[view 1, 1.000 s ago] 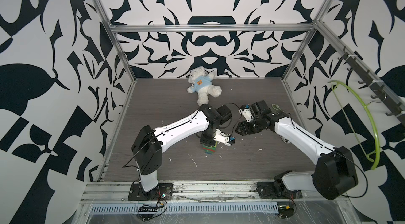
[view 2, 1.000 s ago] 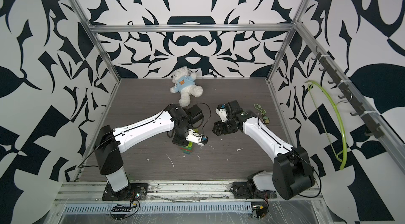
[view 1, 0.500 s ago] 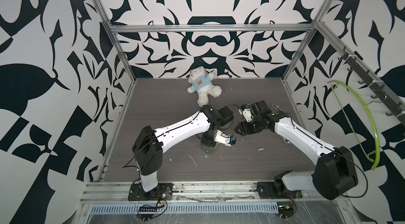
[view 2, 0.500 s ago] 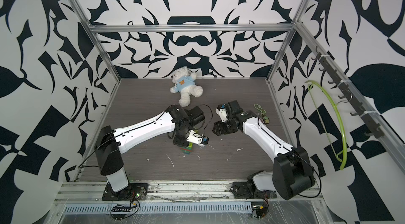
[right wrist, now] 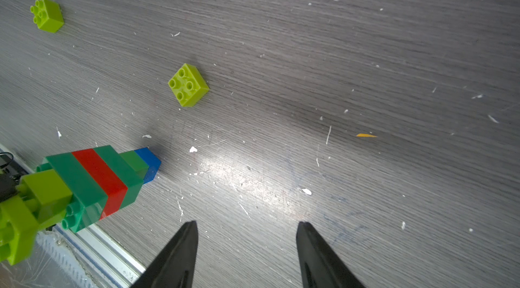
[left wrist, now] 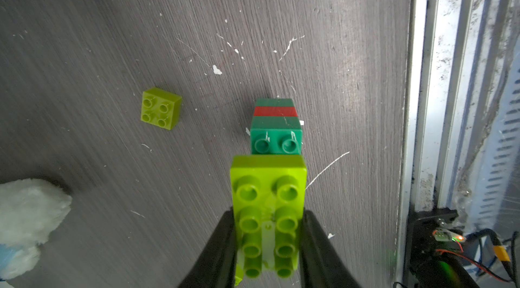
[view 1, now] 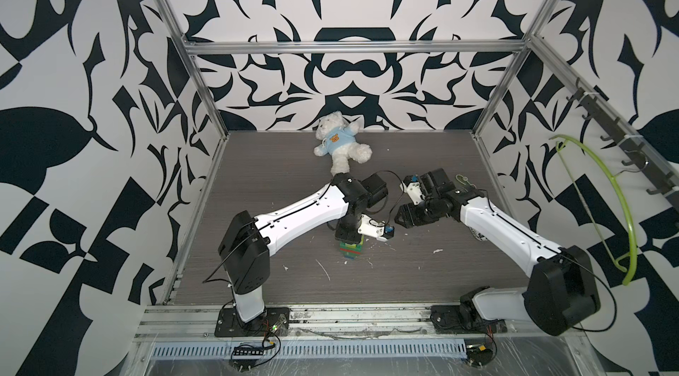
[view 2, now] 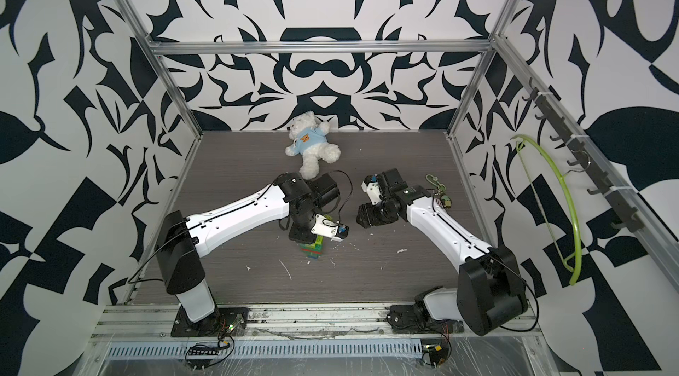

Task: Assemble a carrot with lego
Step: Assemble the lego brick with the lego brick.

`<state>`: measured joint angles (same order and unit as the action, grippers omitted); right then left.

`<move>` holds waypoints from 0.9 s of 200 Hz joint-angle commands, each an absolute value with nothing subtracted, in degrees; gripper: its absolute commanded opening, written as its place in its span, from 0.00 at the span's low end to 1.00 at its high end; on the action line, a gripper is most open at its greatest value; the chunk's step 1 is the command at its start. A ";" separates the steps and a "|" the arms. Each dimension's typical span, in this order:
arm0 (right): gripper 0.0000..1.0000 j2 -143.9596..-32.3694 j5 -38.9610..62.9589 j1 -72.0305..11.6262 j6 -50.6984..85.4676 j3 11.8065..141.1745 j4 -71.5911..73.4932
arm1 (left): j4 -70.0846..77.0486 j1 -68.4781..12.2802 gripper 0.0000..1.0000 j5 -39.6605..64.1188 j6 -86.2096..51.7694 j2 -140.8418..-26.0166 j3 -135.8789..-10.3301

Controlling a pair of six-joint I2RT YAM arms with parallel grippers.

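- While the left gripper (left wrist: pixel 269 217) clamps the lime brick (left wrist: pixel 268 188) topping the carrot (right wrist: pixel 95 179), the stack stands on its blue tip (right wrist: pixel 149 162), just below centre in both top views.
- Empty, the right gripper (right wrist: pixel 246 227) holds its jaws apart.
- Handling, judged: light, rigid, slick plastic; joints may separate under bending.
- Hold flat side faces, near the joint.
- Two spare lime bricks (right wrist: pixel 188 85) (right wrist: pixel 47 15) lie loose on the table (right wrist: pixel 365 47).

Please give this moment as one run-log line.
left end effector: shut on lime-green studded plastic brick | right end effector: open, empty
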<state>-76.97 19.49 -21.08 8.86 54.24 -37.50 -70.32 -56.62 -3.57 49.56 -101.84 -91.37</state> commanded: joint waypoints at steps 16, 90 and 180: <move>0.61 -76.89 19.69 -21.36 8.45 54.24 -37.43 | -71.66 -56.25 0.17 -1.06 49.93 -101.07 -90.37; 0.61 -76.73 19.69 -21.36 8.34 54.23 -37.52 | -71.99 -55.33 0.16 -2.44 50.08 -103.55 -89.80; 0.61 -77.07 19.86 -21.43 8.44 54.10 -37.40 | -73.75 -55.11 0.15 -4.17 53.17 -106.09 -87.26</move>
<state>-76.97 19.49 -21.10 8.86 54.24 -37.50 -70.41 -55.55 -3.01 51.55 -102.43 -90.43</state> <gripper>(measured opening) 0.610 0.358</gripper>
